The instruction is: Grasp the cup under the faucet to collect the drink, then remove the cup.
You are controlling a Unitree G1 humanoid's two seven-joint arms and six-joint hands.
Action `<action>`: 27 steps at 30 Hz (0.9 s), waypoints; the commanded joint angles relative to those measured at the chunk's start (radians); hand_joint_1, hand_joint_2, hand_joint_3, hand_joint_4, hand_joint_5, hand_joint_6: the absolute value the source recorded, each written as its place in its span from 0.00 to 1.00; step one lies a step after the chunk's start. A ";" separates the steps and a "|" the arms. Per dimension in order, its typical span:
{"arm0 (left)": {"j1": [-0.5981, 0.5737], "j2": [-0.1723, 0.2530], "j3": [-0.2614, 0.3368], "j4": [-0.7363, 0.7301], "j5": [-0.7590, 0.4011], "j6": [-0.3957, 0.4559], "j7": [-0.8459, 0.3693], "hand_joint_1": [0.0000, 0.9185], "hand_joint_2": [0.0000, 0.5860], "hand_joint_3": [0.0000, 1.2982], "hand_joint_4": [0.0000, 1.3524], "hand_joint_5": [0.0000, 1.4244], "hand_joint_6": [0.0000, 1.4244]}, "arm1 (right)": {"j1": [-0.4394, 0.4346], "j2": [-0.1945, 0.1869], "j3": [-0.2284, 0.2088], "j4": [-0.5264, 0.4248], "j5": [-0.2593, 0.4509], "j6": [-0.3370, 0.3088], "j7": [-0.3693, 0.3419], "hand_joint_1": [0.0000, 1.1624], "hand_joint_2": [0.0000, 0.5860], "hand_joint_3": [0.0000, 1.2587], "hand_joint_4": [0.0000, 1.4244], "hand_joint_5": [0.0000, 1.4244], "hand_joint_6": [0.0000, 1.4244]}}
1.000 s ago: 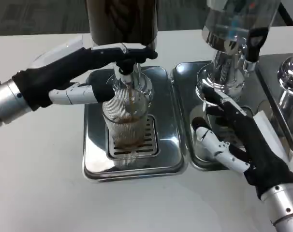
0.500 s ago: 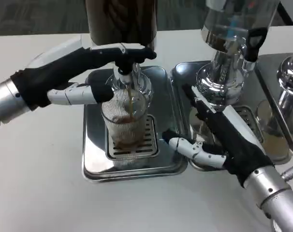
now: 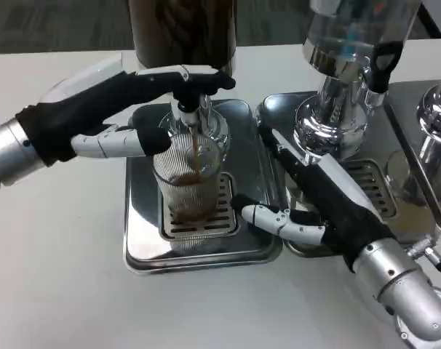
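A ribbed clear cup stands on the grate of the left steel drip tray, right under the faucet. A thin brown stream runs into it and brown drink fills its lower part. My left hand reaches in from the left. Its fingers rest on top of the faucet lever and its thumb lies against the cup's left rim. My right hand hovers to the right of the cup with fingers spread and nothing in it. Its thumb points at the cup, a short gap away.
The dark drink tank rises above the faucet. A second dispenser with a clear tank stands over its own tray behind my right hand. A third chrome unit stands at the far right. Bare white table lies in front.
My right hand has swung left from the second tray toward the cup and turned its thumb to face it. The left hand stays on the faucet while the drink level rises.
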State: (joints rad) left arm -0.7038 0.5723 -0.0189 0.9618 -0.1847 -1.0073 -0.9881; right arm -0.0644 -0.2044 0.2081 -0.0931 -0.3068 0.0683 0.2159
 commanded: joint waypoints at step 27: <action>0.061 0.034 -0.014 -0.038 0.025 0.010 -0.025 0.00 0.11 0.18 0.08 0.12 0.14 | -0.160 0.063 0.016 0.225 0.015 -0.061 -0.038 0.51 0.40 0.00 0.00 0.00 0.00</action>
State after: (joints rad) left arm -0.6793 0.5848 -0.0177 0.9223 -0.1934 -1.0050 -0.9852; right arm -0.2021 -0.1485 0.2213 0.1126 -0.3012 0.0366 0.1931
